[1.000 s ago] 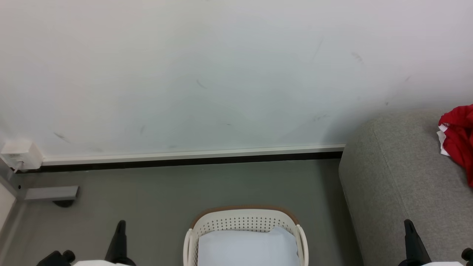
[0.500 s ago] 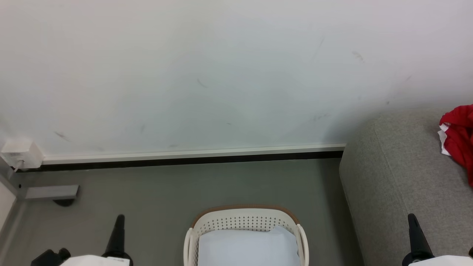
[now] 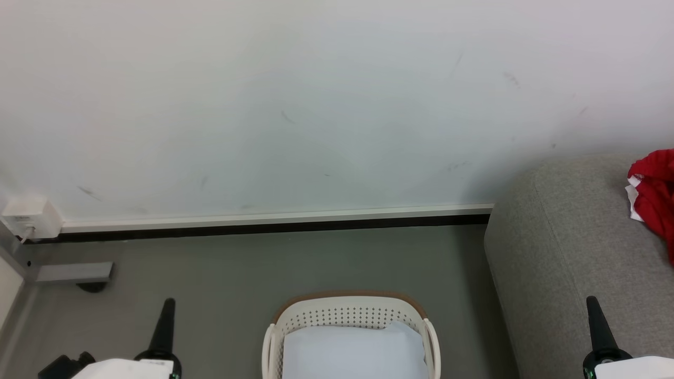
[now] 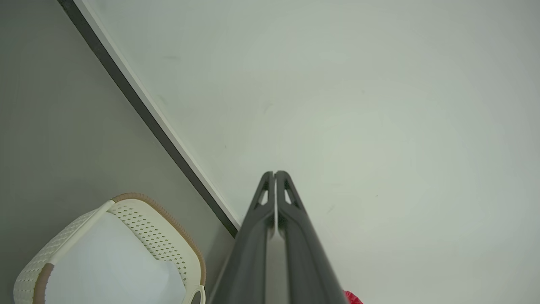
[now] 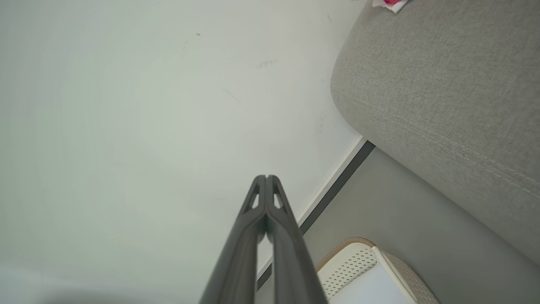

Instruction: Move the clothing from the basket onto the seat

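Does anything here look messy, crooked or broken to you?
Only small things. The bright red jersey lies bunched in a heap on the big grey fabric sofa, not spread flat. The white wall carries several dark scuff marks. The oval white plastic basket stands upright with a pale cloth lying in it; nothing looks spilled or broken.

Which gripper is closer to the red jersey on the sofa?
Right. The right gripper shows against the sofa, below the red jersey; the left gripper is beyond the basket, at the lower left.
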### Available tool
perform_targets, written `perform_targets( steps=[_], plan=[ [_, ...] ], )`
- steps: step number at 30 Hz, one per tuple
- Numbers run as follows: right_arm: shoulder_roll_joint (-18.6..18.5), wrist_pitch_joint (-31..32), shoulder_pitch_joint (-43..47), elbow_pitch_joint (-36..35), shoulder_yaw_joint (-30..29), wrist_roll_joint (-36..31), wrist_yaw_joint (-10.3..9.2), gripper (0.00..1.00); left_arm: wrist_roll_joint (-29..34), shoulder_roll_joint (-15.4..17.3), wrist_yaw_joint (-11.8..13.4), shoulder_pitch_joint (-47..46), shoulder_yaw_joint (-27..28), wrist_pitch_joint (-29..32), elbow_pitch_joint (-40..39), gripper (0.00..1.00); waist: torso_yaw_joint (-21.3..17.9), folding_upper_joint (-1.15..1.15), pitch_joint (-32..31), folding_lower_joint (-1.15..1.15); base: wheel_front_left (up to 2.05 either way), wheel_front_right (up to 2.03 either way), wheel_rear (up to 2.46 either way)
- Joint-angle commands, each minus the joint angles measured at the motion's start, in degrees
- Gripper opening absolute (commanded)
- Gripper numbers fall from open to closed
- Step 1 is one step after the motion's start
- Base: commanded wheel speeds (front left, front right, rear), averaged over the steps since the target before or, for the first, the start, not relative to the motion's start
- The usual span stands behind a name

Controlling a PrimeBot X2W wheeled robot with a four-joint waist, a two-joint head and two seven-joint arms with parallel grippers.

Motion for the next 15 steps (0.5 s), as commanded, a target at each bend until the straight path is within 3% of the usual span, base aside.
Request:
perform_targets(
  steps=[1,15],
  plan=[
    [-0.5,0.3,-1.0,-0.6,-0.3,1.5,-0.10,0.00,-1.2,0.3,-0.3,-1.2,0.3,0.4,-0.7,0.00,0.0,0.00,0.0,0.00,0.00,0.00,0.00],
    [-0.6,2.1,-1.7,-1.2,-1.1,8.9,-0.11,0.00,-8.5,0.2,-0.4,-1.6,1.0,2.3,-1.6,0.00,0.1,0.00,0.2,0.00,0.00,0.00,0.00]
  ],
)
